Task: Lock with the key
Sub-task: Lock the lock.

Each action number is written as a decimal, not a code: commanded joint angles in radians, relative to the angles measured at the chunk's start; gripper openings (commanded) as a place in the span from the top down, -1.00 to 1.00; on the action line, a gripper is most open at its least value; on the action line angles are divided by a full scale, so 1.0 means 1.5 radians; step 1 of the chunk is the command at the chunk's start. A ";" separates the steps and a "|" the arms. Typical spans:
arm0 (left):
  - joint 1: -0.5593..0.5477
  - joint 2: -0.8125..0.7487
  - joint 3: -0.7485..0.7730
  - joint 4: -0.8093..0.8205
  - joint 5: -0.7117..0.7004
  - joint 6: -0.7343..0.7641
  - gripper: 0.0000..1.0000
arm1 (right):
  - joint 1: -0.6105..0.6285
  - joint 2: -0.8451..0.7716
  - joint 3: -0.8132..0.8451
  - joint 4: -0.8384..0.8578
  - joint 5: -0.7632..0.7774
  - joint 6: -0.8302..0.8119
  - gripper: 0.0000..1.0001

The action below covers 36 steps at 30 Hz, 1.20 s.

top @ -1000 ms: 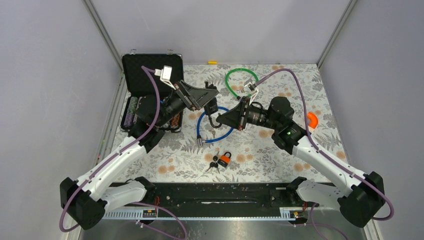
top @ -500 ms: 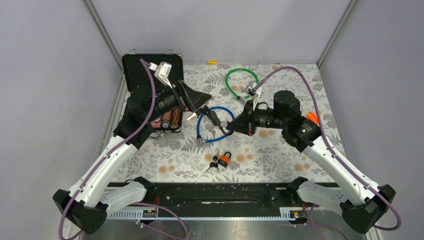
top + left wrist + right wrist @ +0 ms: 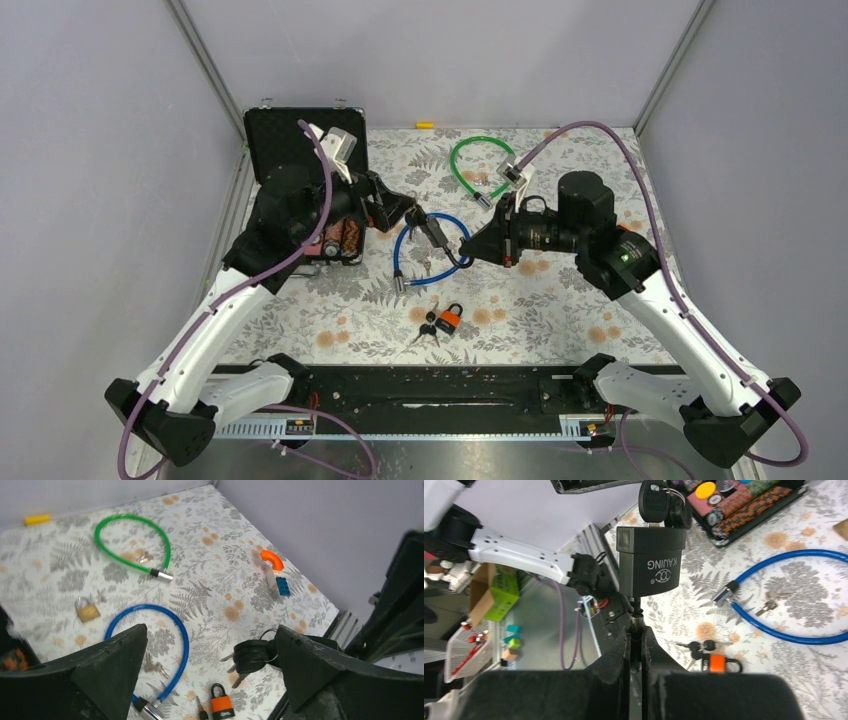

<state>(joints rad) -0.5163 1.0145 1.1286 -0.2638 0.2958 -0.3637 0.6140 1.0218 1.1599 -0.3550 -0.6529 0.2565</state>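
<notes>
Right wrist view: right gripper (image 3: 636,630) clamped padlock (image 3: 650,570), 1 key (image 3: 656,502) seated beyond its jaws; left gripper (image 3: 210,630) gaped astride key. Turn judged not yet done.

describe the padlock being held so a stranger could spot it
On the floral table, find the blue cable loop near the middle. The black padlock is held up there, its shackle between the jaws of the right gripper. Unlike the orange padlock lying flat, it's marked KAJING, with keys in it.
</notes>
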 commanded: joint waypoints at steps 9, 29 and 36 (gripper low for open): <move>0.001 0.062 0.146 -0.106 0.558 0.427 -0.98 | -0.004 0.016 0.104 -0.020 -0.102 0.063 1.00; -0.031 0.167 0.121 -0.125 0.710 0.462 0.02 | -0.004 0.030 0.107 0.033 -0.153 0.112 1.00; -0.030 0.162 0.125 -0.146 0.681 0.479 1.00 | -0.005 0.033 0.116 0.044 -0.129 0.144 1.00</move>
<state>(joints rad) -0.5545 1.2671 1.3113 -0.5064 1.3476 0.3042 0.6086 1.0782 1.2537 -0.4393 -0.8543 0.3939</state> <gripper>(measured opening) 0.342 0.062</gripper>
